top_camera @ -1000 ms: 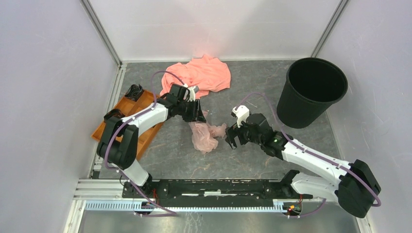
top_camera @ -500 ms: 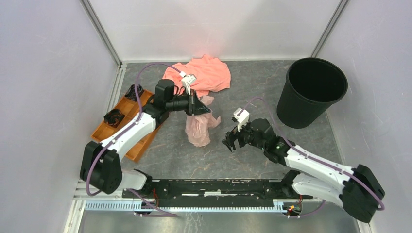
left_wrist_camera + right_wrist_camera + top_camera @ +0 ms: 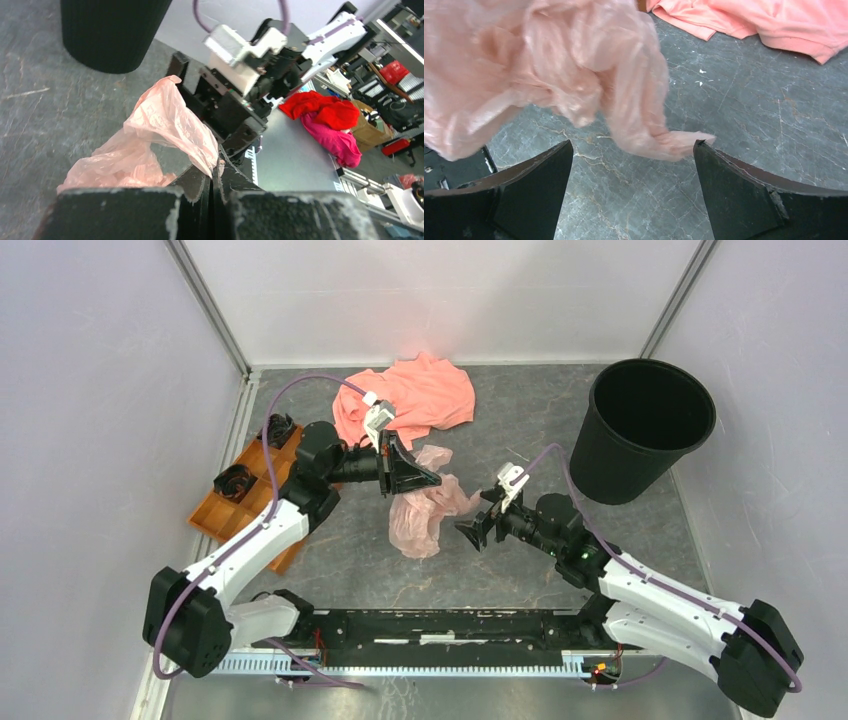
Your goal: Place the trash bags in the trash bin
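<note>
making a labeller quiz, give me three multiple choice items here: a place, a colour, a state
1. Where is the trash bin in the top view? A near left B far right C centre
2. What colour is the trash bag? A pale pink B blue C black
3. How is the right tool? A shut on the bag B shut, empty C open
Key: B, it stands at the far right; A, the film is translucent pink; C, its fingers stand wide apart.
</note>
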You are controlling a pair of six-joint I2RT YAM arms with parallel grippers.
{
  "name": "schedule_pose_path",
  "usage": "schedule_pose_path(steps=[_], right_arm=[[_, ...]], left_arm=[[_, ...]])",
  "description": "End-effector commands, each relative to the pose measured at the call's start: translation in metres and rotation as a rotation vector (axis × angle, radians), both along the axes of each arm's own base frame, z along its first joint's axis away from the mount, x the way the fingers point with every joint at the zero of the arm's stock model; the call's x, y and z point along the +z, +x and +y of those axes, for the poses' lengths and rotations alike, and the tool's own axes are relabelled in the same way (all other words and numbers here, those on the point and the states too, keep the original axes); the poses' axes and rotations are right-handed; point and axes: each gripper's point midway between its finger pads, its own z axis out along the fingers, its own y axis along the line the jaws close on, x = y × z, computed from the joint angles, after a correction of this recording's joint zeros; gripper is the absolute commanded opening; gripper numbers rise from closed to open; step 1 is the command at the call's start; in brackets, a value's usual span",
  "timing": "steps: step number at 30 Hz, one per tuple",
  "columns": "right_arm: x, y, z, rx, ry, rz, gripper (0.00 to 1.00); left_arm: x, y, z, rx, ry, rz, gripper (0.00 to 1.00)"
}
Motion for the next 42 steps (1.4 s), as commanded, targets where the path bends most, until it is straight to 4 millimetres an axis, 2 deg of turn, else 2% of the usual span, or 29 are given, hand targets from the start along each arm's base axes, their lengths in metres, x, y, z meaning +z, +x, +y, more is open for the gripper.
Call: schedule_pose_path(steps=[1, 9, 12, 13, 14, 15, 16, 18, 20, 22, 25, 26, 28, 32, 35, 37, 40, 42], right_arm=[[0.022, 0.01, -0.002, -0.053, 0.06, -0.06, 0.98], [0.039, 0.007, 0.01, -0.003, 0.14, -0.1, 0.89], [0.04, 0.006, 0.015, 0.02, 0.158, -0.095, 0.78], [0.038, 0.006, 0.016, 0.019, 0.157, -0.088, 0.7], [0.034, 0.007, 0.015, 0.01, 0.15, -0.079, 0.55], [0.031, 0.009, 0.013, -0.006, 0.143, -0.07, 0.44], [0.025, 0.012, 0.009, -0.037, 0.128, -0.057, 0.26], [0.015, 0.02, -0.003, -0.123, 0.096, -0.028, 0.01], [0.005, 0.026, -0.02, -0.213, 0.063, -0.015, 0.0], [-0.002, 0.027, -0.037, -0.286, 0.042, -0.016, 0.0], [-0.012, 0.026, -0.059, -0.367, 0.011, -0.014, 0.0], [-0.014, 0.025, -0.063, -0.377, 0.006, -0.013, 0.0], [-0.019, 0.021, -0.066, -0.375, -0.004, 0.0, 0.0], [-0.023, 0.016, -0.065, -0.354, -0.014, 0.021, 0.0], [-0.018, 0.016, -0.067, -0.36, -0.013, 0.017, 0.0], [-0.013, 0.016, -0.071, -0.38, -0.013, 0.005, 0.0], [-0.009, 0.017, -0.079, -0.414, -0.006, -0.009, 0.0], [-0.011, 0.016, -0.082, -0.424, -0.002, -0.01, 0.0]], left_arm=[[0.029, -0.026, 0.0, -0.088, -0.076, -0.101, 0.02], [0.036, -0.043, -0.001, -0.147, -0.103, -0.127, 0.02], [0.036, -0.043, -0.001, -0.148, -0.104, -0.126, 0.02], [0.037, -0.042, -0.001, -0.147, -0.104, -0.125, 0.02], [0.037, -0.042, -0.001, -0.146, -0.104, -0.126, 0.02], [0.038, -0.042, -0.001, -0.144, -0.105, -0.128, 0.02], [0.038, -0.042, -0.001, -0.138, -0.104, -0.132, 0.02], [0.039, -0.039, 0.001, -0.105, -0.097, -0.156, 0.02], [0.043, -0.028, 0.003, -0.023, -0.086, -0.187, 0.02], [0.042, -0.002, 0.013, 0.169, -0.045, -0.204, 0.02], [0.037, 0.043, 0.05, 0.537, 0.021, -0.192, 0.02], [0.039, 0.051, 0.063, 0.624, 0.019, -0.194, 0.02], [0.042, 0.057, 0.077, 0.709, 0.007, -0.203, 0.02], [0.039, 0.063, 0.08, 0.734, 0.024, -0.19, 0.02], [0.021, 0.081, 0.087, 0.812, 0.102, -0.137, 0.02], [0.007, 0.095, 0.101, 0.914, 0.175, -0.094, 0.02], [-0.025, 0.115, 0.128, 1.081, 0.34, 0.001, 0.02], [-0.032, 0.122, 0.138, 1.136, 0.392, 0.032, 0.02]])
